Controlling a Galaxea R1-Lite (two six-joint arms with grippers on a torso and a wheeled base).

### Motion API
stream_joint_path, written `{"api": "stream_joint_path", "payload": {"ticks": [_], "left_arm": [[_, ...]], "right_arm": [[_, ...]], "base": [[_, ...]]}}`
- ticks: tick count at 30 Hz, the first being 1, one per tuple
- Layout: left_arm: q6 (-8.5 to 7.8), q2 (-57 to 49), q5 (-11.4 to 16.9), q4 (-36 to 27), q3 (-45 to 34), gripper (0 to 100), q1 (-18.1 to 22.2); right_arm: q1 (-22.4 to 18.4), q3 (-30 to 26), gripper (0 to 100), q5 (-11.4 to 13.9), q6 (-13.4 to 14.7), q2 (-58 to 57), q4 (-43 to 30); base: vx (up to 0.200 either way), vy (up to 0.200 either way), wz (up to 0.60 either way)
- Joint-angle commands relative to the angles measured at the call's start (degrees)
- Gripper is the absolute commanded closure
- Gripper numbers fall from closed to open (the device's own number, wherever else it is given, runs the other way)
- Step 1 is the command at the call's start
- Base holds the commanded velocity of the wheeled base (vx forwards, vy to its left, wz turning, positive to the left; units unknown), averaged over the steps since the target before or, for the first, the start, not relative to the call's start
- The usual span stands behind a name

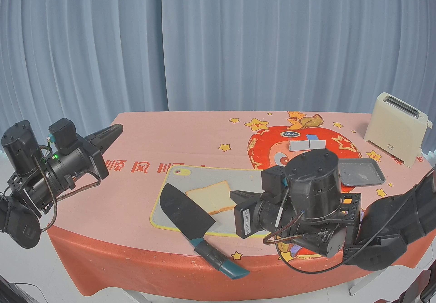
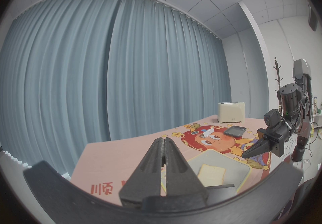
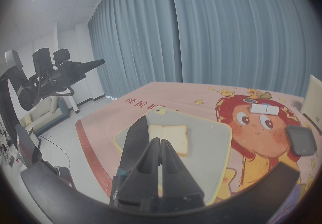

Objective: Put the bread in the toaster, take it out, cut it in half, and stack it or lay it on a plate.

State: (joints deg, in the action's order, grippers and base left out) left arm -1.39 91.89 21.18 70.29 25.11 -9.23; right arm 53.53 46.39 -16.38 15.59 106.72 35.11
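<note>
A slice of bread (image 1: 213,197) lies flat on the grey, yellow-edged cutting board (image 1: 245,177); in the right wrist view a faint seam crosses the bread (image 3: 168,137). A black knife (image 1: 184,212) with a teal handle (image 1: 220,262) rests on the board's near left, its handle past the table edge. The cream toaster (image 1: 397,129) stands at the far right and the grey plate (image 1: 361,172) sits in front of it. My right gripper (image 3: 160,141) is shut and empty, hovering near the board's front right, close to the bread. Shut and empty, my left gripper (image 1: 118,128) hangs off the table's left side.
The table wears a pink cloth with a red cartoon print (image 1: 272,145). Two small white blocks (image 1: 308,144) lie on the print behind the board. Blue curtains hang behind the table. The right arm (image 1: 390,222) stretches along the table's front right corner.
</note>
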Motion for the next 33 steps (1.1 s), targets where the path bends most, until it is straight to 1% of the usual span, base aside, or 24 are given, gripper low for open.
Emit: {"api": "stream_joint_path", "payload": {"ticks": [1, 3, 5, 6, 9, 12, 19, 20, 24, 25, 27, 29, 33], "left_arm": [[-0.02, -1.37, 0.27, 0.02, 0.55, 100, 2.46], [-0.19, -1.19, 0.36, 0.02, 1.08, 100, 4.31], [-0.37, -1.10, 0.36, 0.11, 1.25, 100, 5.10], [-0.19, -0.84, 0.62, 0.11, 1.43, 100, 6.24], [-0.10, -0.13, 1.85, 0.11, 1.69, 100, 7.38], [-0.10, -0.40, 2.99, 0.11, 1.52, 100, 7.65], [-0.10, -0.84, 3.17, 0.20, 1.43, 100, 7.56], [-0.10, -0.84, 3.17, 0.20, 1.34, 100, 7.56], [-0.19, -0.84, 3.17, 0.20, 1.08, 100, 7.29], [-0.28, -0.84, 3.17, 0.20, 0.99, 100, 7.21], [-0.28, -0.84, 3.17, 0.20, 0.90, 100, 7.12], [-0.37, -0.75, 3.17, 0.20, 0.82, 100, 7.12], [-0.46, -0.40, 3.08, 0.20, 0.55, 100, 7.12]], "right_arm": [[-0.36, -0.42, 100, -0.67, -1.97, -0.81, 0.84], [-0.36, -0.51, 100, -1.11, -3.37, -0.72, 0.93], [-0.27, -0.51, 100, -1.28, -3.55, -0.81, 0.93], [-0.09, -0.42, 100, -1.28, -3.64, -0.81, 0.93], [0.00, -0.15, 100, -1.28, -3.81, -1.69, 0.57], [0.17, 0.02, 100, -1.28, -4.08, -2.13, -0.04], [0.17, -0.15, 100, -1.28, -5.92, -0.98, -0.30], [0.00, -0.24, 0, -1.28, -6.28, -0.54, -0.30], [0.26, -0.24, 0, -1.28, -6.54, 0.51, -0.30], [1.05, -0.77, 0, -0.67, -6.71, 0.69, -0.39], [3.34, -2.18, 0, -0.84, -6.89, 1.30, -0.39], [4.65, -2.53, 0, -1.28, -6.89, 3.15, -0.39], [5.36, -1.74, 0, -1.46, -7.07, 7.10, -0.30]], "base": [[0.000, 0.000, 0.00], [0.000, 0.000, 0.00], [0.000, 0.000, 0.00], [0.000, 0.000, 0.00], [0.000, 0.000, 0.00], [0.000, 0.000, 0.00], [0.000, 0.000, 0.00], [0.000, 0.000, 0.00], [0.000, 0.000, 0.00], [0.000, 0.000, 0.00], [0.000, 0.000, 0.00], [0.000, 0.000, 0.00], [0.000, 0.000, 0.00]]}}
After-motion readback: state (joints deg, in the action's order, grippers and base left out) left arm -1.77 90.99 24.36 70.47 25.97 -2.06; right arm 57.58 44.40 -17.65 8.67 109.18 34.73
